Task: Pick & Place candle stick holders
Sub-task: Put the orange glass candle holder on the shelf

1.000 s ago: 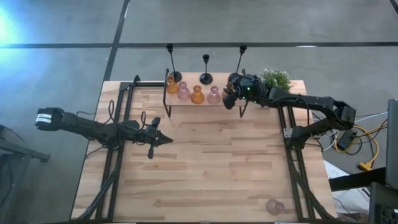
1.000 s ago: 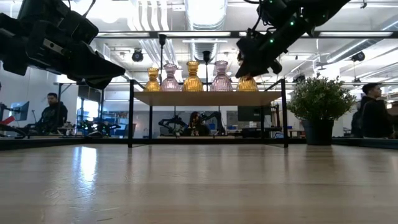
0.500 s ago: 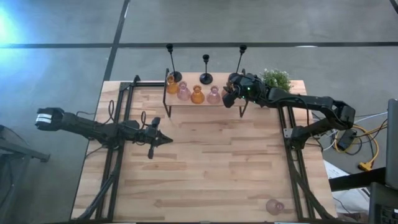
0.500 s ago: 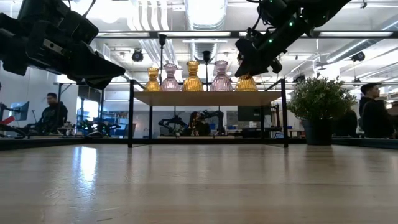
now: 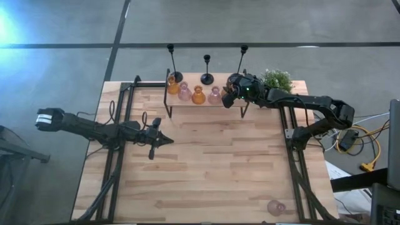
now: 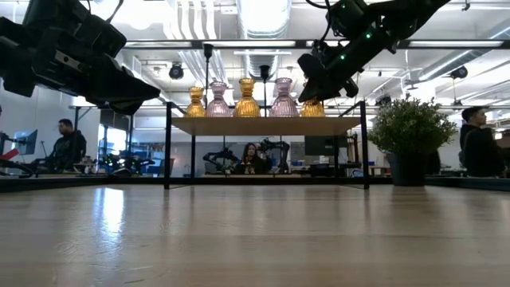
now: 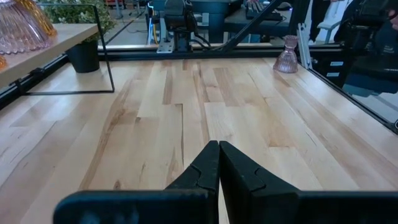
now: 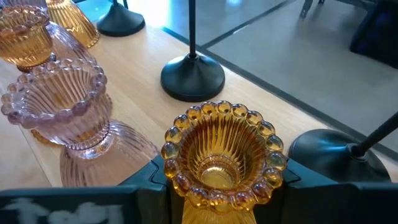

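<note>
Shifted a little toward the left along the black-legged wooden shelf [image 5: 206, 101] since a second ago: right tool [image 5: 229, 96], still at about the same height in the low view, with the ribbed amber glass candle holder [image 8: 222, 155] clenched between its fingers [image 8: 144, 180]. Seen in the right wrist view with beaded rim up, bowl open to the camera, squeezed at the waist by both dark fingers. Held at the shelf's right end, just beside the ribbed pink glass candle holder [image 8: 65, 102] standing on the shelf top. Whether the amber base touches the shelf or hangs just clear of it: cannot tell.

Standing in a row on the shelf, left to right in the high view: amber glass holder [image 5: 172, 84], pink glass holder [image 5: 185, 92], amber glass holder [image 5: 198, 95], then the pink one next to the tool. Behind them along the shelf's far edge, three black metal candlesticks with thin stems and round bases [image 5: 205, 78], one base close behind the held piece. Well apart from all this, near the desk's [image 5: 212, 169] front right corner, one more small pink glass holder [image 5: 276, 208], upright and alone.

Parked over the left half of the desk, unmoved: left tool [image 5: 165, 140], fingers pressed together on nothing. Small bushy green plant [image 5: 278, 79] beside the shelf's right end.
</note>
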